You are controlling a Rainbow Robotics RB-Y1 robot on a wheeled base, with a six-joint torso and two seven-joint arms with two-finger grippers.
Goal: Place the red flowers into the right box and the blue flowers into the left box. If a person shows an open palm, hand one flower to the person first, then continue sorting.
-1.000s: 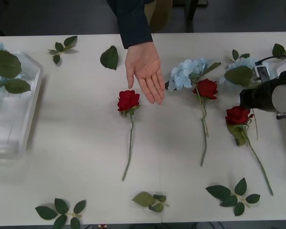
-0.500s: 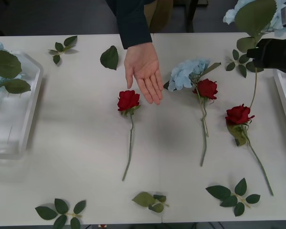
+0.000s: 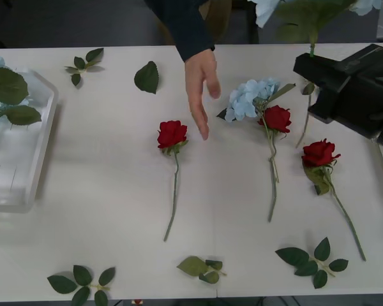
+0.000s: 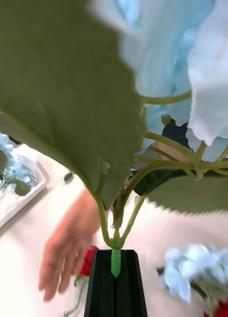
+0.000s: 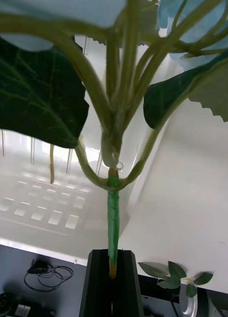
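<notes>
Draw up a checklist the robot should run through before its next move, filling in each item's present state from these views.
1. Right gripper holds the lifted blue flower: ok, the stem is clamped between its fingers.
2. Left gripper holds the second blue flower: ok, the stem is clamped, over the left box.
3. Person's hand shows an open palm: cannot tell, as it is turned edge-on.
4. Red flowers sorted: not ok, three lie on the table.
5. Third blue flower sorted: not ok, it lies on the table against a red one.
</notes>
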